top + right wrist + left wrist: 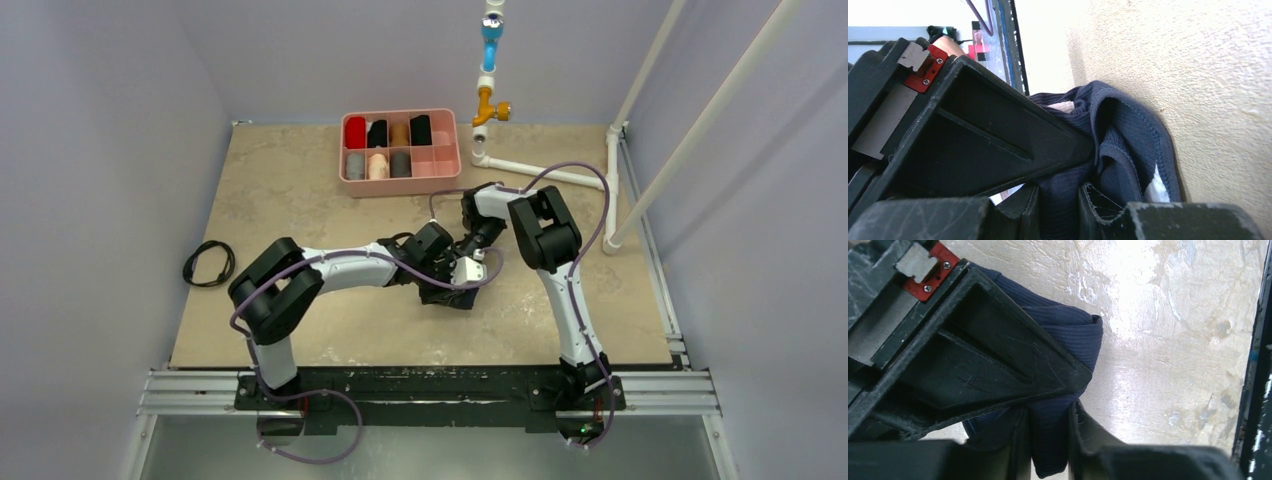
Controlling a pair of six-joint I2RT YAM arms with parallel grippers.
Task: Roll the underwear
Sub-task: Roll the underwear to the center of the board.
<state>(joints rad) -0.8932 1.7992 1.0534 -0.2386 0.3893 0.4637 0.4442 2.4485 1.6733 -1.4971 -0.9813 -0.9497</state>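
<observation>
- Progress looks partial: the underwear [450, 297] is bunched and folded over on itself rather than wound into a tidy cylinder, so I judge the roll begun but not finished.
- It lies on the worktop [300, 200] roughly midway between the left and right edges, somewhat nearer the near edge than the far one. It is well apart from the pink tray [400, 190] of fabric rolls at the far edge.
- The left gripper [437, 266] is clamped on a fold of the garment. In the left wrist view, ribbed navy cloth [1068, 330] runs between the fingers and bulges out past their tips.
- The right gripper [470, 262] is likewise pinching the cloth from the other side. Its wrist view shows several loose layers [1128, 140], with a pale strip peeking out among them.
- Left to do, as I read it: draw those slack layers tight, wind them into one compact roll, and let go without it springing open.
- A black cable [208, 264] lies near the left edge, clear of the work.
</observation>
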